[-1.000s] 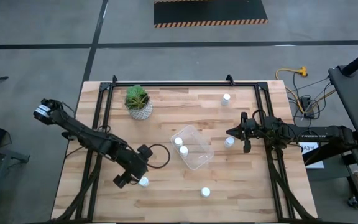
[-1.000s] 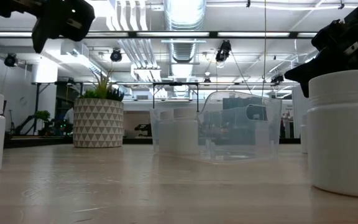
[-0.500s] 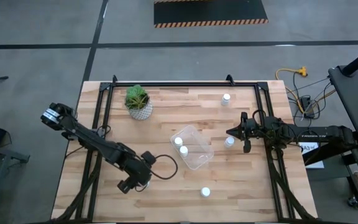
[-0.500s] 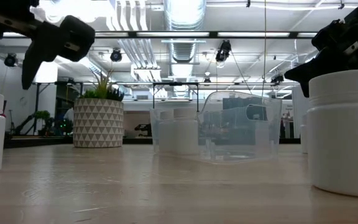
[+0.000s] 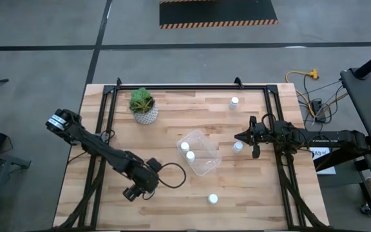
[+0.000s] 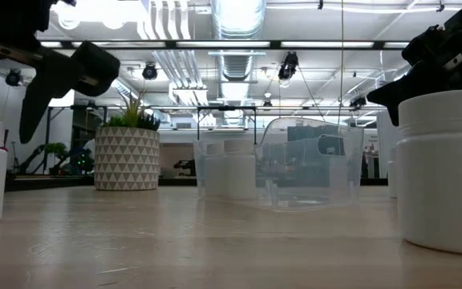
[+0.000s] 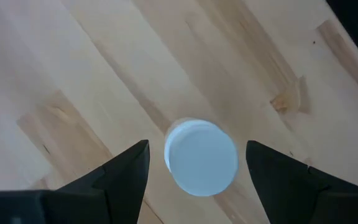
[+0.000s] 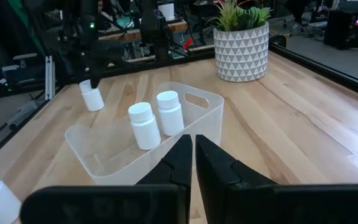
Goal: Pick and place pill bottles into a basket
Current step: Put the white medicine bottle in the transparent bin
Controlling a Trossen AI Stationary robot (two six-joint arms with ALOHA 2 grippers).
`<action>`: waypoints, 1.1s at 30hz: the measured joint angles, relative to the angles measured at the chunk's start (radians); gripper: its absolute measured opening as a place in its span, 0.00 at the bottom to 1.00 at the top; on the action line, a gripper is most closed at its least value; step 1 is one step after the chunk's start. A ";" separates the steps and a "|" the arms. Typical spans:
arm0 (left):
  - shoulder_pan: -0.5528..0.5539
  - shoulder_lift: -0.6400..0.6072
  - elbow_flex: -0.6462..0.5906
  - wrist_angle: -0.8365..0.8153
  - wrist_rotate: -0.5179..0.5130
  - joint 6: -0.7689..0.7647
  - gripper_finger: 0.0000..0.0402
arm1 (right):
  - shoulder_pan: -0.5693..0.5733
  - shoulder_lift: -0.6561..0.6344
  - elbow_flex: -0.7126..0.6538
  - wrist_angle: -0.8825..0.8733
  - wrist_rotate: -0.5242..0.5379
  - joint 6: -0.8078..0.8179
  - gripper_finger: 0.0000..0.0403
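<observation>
Pill bottles carry no writing I can read. My left gripper (image 7: 194, 163) hangs part-open over one bottle (image 7: 201, 157) on the table (image 5: 172, 109), a finger on each side, not touching. My right gripper (image 5: 237, 136), closed and empty, waits beside the basket (image 5: 205, 161), which holds two bottles (image 5: 187, 151).

We see the basket (image 5: 199, 153) near the middle of the table (image 5: 172, 109), with two pill bottles (image 5: 187, 151) standing side by side in it. The plant pot (image 5: 144, 110) sits behind it to the left. One bottle (image 5: 234, 102) stands at the back right, another (image 5: 237, 147) just right of the basket, one (image 5: 212, 199) in front of it, and one (image 7: 201, 157) front left, between the left gripper's (image 7: 197, 163) fingers.
</observation>
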 joint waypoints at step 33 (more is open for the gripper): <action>0.001 0.017 0.014 0.040 -0.006 -0.019 0.35 | 0.000 0.000 0.000 0.000 0.000 -0.012 0.03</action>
